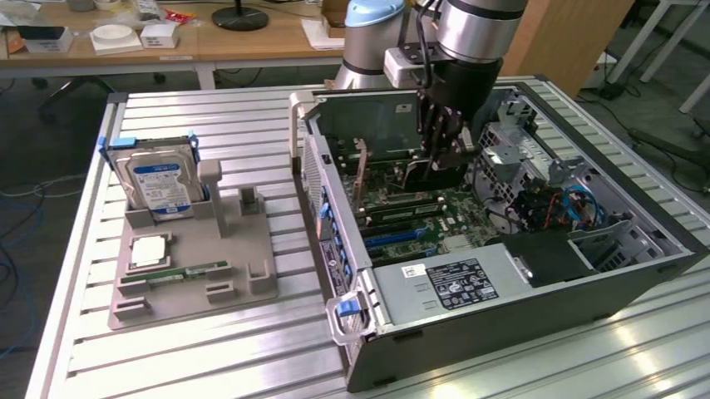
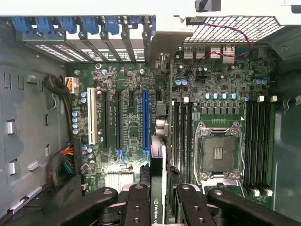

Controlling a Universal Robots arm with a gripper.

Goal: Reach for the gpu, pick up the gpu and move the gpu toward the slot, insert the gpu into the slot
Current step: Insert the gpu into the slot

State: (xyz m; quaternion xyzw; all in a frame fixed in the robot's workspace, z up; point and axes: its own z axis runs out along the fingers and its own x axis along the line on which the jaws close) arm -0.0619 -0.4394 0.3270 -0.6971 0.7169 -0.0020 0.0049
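Looking down past our gripper (image 2: 161, 200), we see its fingers clamped on the gpu (image 2: 157, 165), held edge-on over the green motherboard (image 2: 131, 75) inside the open computer case (image 1: 533, 307). The card lies just beside the long blue slot (image 2: 145, 120); whether they touch, we cannot tell.

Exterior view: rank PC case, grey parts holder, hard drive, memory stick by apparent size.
1. PC case
2. grey parts holder
3. hard drive
4. memory stick
The gaps are wide, so nearness to the camera leaves no rank unsure.
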